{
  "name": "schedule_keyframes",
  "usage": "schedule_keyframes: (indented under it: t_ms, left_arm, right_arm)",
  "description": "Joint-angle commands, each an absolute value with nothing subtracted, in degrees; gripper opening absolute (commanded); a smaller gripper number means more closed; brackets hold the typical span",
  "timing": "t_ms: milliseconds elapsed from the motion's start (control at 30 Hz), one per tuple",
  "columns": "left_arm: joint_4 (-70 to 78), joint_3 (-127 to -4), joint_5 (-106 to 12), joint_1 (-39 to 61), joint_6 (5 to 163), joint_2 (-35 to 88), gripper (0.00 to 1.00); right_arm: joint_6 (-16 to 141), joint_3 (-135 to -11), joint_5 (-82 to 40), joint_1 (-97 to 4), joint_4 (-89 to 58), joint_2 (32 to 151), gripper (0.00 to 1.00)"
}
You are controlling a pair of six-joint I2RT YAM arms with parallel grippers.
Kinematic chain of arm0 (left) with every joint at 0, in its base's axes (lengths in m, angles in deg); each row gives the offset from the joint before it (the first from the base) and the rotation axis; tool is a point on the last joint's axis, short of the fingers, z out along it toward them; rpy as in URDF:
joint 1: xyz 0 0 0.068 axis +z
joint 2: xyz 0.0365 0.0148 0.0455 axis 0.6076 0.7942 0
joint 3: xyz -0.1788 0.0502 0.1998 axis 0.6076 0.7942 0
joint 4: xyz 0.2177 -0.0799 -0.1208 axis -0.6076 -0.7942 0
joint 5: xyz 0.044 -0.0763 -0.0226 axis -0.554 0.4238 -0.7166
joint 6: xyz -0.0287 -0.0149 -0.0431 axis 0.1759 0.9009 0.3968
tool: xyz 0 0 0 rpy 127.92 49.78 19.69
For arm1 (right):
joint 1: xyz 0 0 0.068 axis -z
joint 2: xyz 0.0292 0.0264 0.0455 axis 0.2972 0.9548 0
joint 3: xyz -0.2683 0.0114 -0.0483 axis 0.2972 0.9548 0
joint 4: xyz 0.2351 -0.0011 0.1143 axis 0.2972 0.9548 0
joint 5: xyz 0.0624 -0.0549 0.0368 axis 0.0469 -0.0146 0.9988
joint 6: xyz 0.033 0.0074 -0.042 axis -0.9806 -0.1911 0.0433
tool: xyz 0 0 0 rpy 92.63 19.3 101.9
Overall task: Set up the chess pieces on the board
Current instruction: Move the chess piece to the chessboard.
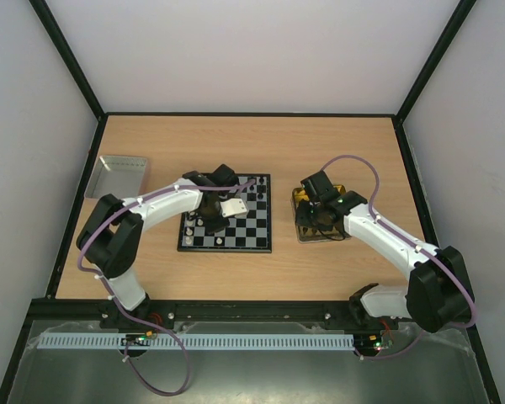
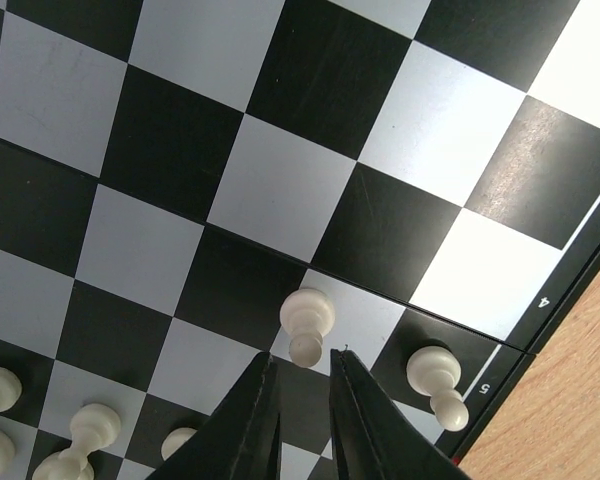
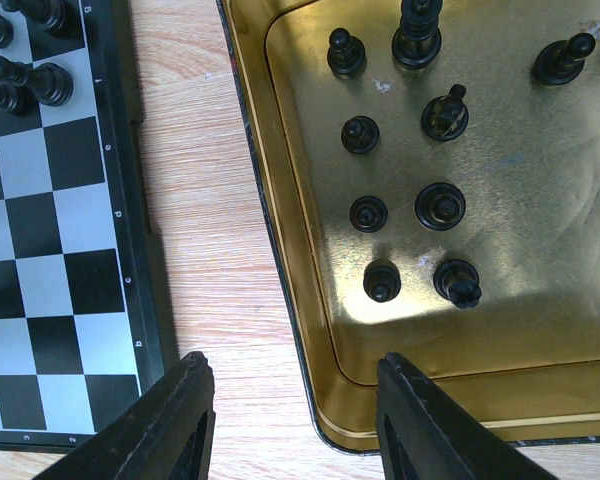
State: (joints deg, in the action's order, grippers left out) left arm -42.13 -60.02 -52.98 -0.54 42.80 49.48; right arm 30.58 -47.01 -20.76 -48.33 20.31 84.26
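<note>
Board (image 1: 236, 231) on the bench (image 1: 320, 143) is being stocked: gold tray (image 3: 540, 260) overhung by the right claw (image 3: 295, 375), apart and empty, left claw (image 2: 302, 372) barely parted at a standing white pawn (image 2: 307, 318), so closing on it seems called for.

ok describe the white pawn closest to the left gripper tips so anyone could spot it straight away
Find the small black-and-white checkered chessboard, then its numbered dark border beside the light wooden table. The tiny white pawn stands right at the left gripper's black fingertips, one square in from the border row. Its nearest neighbour, another white pawn, sits beside the border, clear of the fingers.
</note>
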Motion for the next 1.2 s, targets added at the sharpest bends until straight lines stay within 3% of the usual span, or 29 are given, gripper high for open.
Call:
schedule_keyframes:
  t_ms: [0, 667, 833, 1167]
  left_arm:
    - [-41.5, -60.2, -53.5, -0.6, 42.7, 50.7, 0.18]
    - [-40.4, -59.5, -54.6, -0.5, 42.8, 52.0, 0.17]
    - [-40.1, -59.1, -54.7, -0.5, 42.8, 51.4, 0.02]
    - [-42.5, -58.4, -56.1, -0.3, 41.7, 48.0, 0.02]
  right_arm:
    - [30.9, -47.0, -21.3, -48.6, 21.2, 83.8, 0.44]
    - [30.5, -46.0, -20.8, -48.6, 20.4, 83.4, 0.44]
    - [30.4, -45.8, -20.8, -48.6, 20.1, 83.6, 0.44]
    - [30.8, -46.4, -20.8, -48.6, 20.1, 84.3, 0.44]
